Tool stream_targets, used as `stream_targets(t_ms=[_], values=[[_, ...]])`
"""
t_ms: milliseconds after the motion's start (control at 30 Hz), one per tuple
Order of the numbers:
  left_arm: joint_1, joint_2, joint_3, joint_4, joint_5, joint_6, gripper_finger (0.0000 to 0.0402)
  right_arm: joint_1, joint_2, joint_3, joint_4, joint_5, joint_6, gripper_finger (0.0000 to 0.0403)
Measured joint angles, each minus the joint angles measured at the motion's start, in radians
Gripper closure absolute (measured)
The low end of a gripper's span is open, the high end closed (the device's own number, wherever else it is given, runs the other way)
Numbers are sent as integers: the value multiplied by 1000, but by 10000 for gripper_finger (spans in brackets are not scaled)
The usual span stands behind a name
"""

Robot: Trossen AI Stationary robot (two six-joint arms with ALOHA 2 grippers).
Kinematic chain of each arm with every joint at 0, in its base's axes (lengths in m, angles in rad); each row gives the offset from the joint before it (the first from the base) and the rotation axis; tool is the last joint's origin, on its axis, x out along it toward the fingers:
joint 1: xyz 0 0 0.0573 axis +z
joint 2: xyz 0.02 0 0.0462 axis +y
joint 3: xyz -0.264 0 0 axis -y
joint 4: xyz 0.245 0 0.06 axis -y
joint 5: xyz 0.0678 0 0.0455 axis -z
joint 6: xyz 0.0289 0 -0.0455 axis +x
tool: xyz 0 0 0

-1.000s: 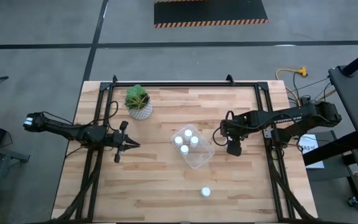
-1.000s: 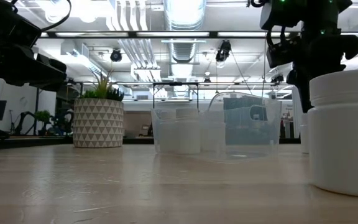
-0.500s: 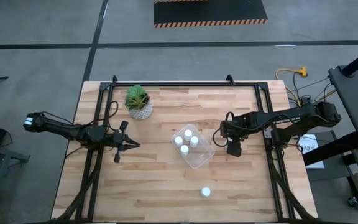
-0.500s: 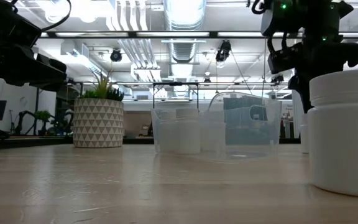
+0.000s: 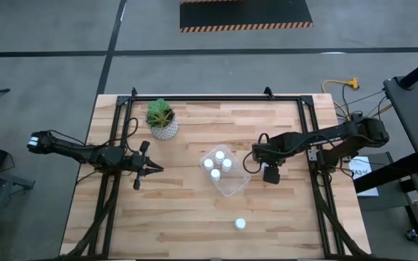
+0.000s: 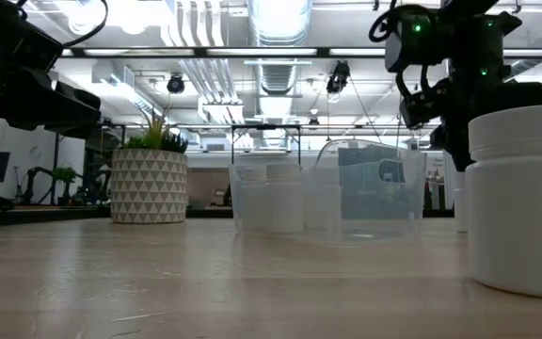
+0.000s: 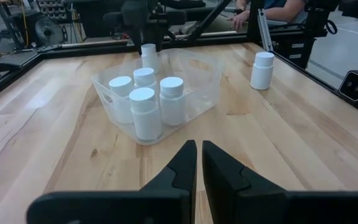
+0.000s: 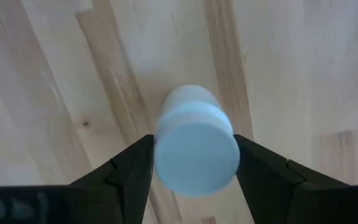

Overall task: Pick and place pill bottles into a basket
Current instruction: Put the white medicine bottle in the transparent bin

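Observation:
My right gripper (image 5: 257,155) hangs just right of the clear basket (image 5: 226,171) and is part open over a white pill bottle (image 8: 196,149). The bottle also shows beyond the basket in the left wrist view (image 7: 148,53). Several white bottles (image 7: 146,106) stand upright on their bases in the basket. One more bottle (image 5: 239,224) stands on the table nearer the front edge. My left gripper (image 5: 157,169) waits shut and empty at the table's left, pointing at the basket. My right gripper has the bottle between its two open fingers (image 8: 133,167), one on each side of the bottle at its cap (image 8: 166,127). The fingers come from above, pointing down. The bottle stands upright, cap up, on the bare wood below it.
A white patterned pot with a green plant (image 5: 162,123) stands at the table's far left. Black frame rails (image 5: 107,196) run along the table's left and right sides. Bare wood lies between the basket and the front bottle.
My right gripper has come down a little, still part open over the bottle, which stays upright on the table.

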State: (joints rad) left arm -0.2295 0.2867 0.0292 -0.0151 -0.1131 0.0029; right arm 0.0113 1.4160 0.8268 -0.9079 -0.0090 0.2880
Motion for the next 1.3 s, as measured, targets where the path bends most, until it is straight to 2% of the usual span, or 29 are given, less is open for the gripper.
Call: stream_targets(t_ms=[667, 767, 933, 1300], values=[[0, 1, 0, 0, 0, 0, 393, 0, -33, 19, 1, -19, 6, 200], [0, 0, 0, 0, 0, 0, 393, -1, -33, 19, 1, -18, 7, 212], [0, 0, 0, 0, 0, 0, 393, 0, -33, 19, 2, -19, 6, 261], [0, 0, 0, 0, 0, 0, 393, -1, -34, 19, 1, -22, -3, 261]])
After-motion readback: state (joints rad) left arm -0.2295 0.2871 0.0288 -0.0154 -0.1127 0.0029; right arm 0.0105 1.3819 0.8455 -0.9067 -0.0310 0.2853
